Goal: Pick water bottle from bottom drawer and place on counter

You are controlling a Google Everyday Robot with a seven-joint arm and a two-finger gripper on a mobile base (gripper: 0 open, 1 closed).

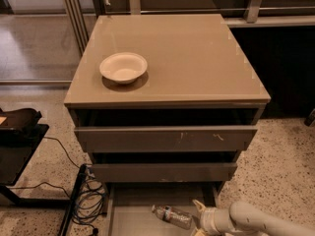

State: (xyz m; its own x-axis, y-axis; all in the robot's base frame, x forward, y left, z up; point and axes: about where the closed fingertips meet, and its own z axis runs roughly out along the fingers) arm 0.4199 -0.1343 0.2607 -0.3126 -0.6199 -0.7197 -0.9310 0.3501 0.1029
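Our gripper point(195, 218) sits in the bottom drawer point(132, 214), fingers point(198, 205) wide, beside the lying water bottle point(171, 216).

**Arm low, gripper point(196, 219) over bottom drawer point(129, 216)**

One pale arm point(268, 223) enters from the right of the drawer, lying nearly level. Its gripper sits above the drawer's right part, pointing left. The fingers point(198, 205) stand apart, the upper one angled up-left.

bottom drawer point(132, 221) — water bottle point(172, 217) inside, gripper point(197, 218) beside
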